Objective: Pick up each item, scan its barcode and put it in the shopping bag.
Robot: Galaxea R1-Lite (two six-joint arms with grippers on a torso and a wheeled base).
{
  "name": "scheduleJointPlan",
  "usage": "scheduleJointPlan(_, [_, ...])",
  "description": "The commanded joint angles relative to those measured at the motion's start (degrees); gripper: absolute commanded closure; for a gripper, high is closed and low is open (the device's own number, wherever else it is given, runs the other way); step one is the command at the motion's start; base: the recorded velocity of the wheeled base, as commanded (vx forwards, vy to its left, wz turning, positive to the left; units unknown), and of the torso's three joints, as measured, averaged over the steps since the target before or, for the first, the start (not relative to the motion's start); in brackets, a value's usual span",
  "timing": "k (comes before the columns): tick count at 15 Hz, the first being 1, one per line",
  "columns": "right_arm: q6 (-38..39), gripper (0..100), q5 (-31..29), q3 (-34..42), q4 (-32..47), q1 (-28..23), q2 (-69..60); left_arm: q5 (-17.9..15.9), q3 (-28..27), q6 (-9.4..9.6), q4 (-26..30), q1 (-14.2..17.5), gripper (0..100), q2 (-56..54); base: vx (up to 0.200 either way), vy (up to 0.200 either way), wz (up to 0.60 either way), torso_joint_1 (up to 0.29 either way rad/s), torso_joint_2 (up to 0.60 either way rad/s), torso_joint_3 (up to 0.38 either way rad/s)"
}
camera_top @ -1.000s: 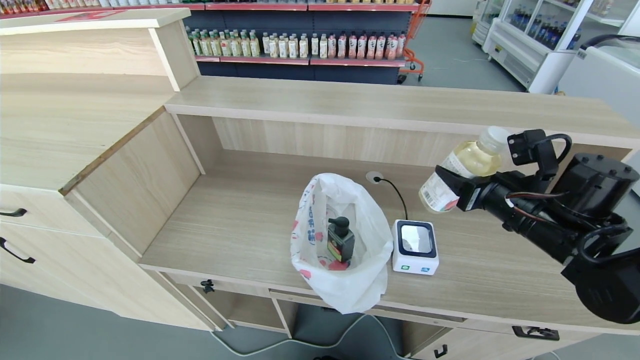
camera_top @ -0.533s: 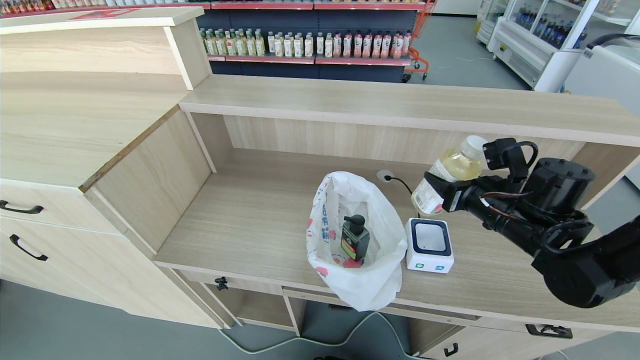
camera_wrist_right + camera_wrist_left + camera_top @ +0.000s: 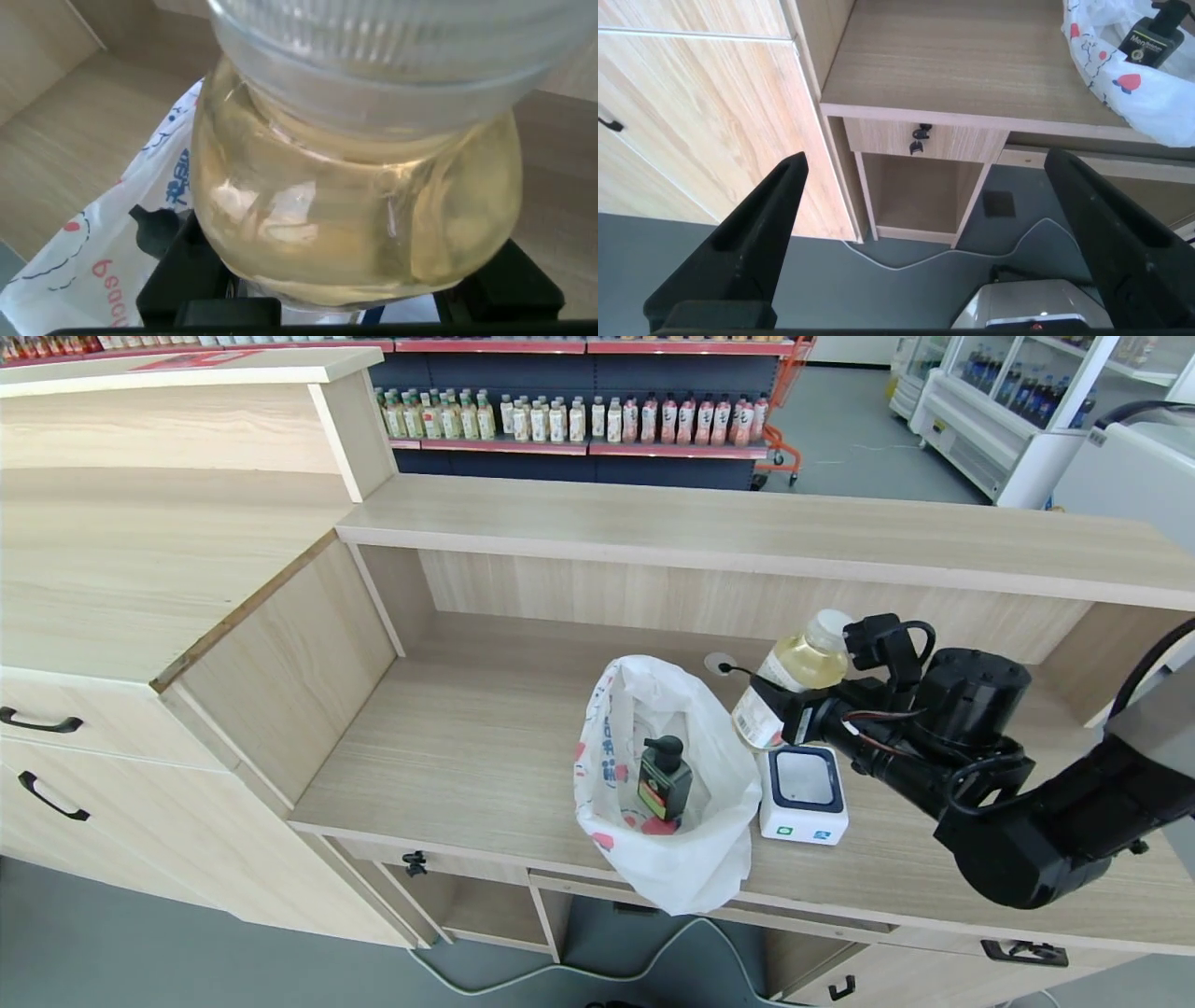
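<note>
Head view: bottle (image 3: 805, 665) is being held tilted at 12 o'clock of scanner (image 3: 805, 780).
Right gripper (image 3: 780, 707): being clamped around bottle's labelled body.
Bottle: judged liquid-heavy, stiff, slippery; mid-body hold suits.

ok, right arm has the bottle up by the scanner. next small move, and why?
Probably carry the bottle left, over the shopping bag, to put it in. The right pincer holds it tilted by the scanner's far corner, beside the shopping bag; the bottle doesn't look squarely over the bag's opening yet.
</note>
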Motion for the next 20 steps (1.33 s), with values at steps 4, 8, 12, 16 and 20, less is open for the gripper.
scheduleJointPlan(4, [-0.4,100,0.5,-4.8,-4.3,0.4,9.7,0.0,0.0,-0.02,0.0,0.0,0,0.1,0.000,0.000,0.00,0.000,0.00,0.000])
scheduleJointPlan(8, [-3.0,100,0.8,-8.8,-4.4,0.6,15.5,0.0,0.0,-0.02,0.0,0.0,0,0.0,0.000,0.000,0.00,0.000,0.00,0.000])
scheduleJointPlan(12, [-4.4,100,5.2,-15.4,-3.9,0.9,19.8,0.0,0.0,-0.02,0.0,0.0,0,0.0,0.000,0.000,0.00,0.000,0.00,0.000])
scheduleJointPlan(16, [-5.2,100,6.5,-18.9,-3.8,1.1,22.8,0.0,0.0,-0.02,0.0,0.0,0,0.0,0.000,0.000,0.00,0.000,0.00,0.000])
scheduleJointPlan(20, [-6.4,100,8.2,-21.2,-3.8,1.0,24.4,0.0,0.0,-0.02,0.0,0.0,0,0.0,0.000,0.000,0.00,0.000,0.00,0.000])
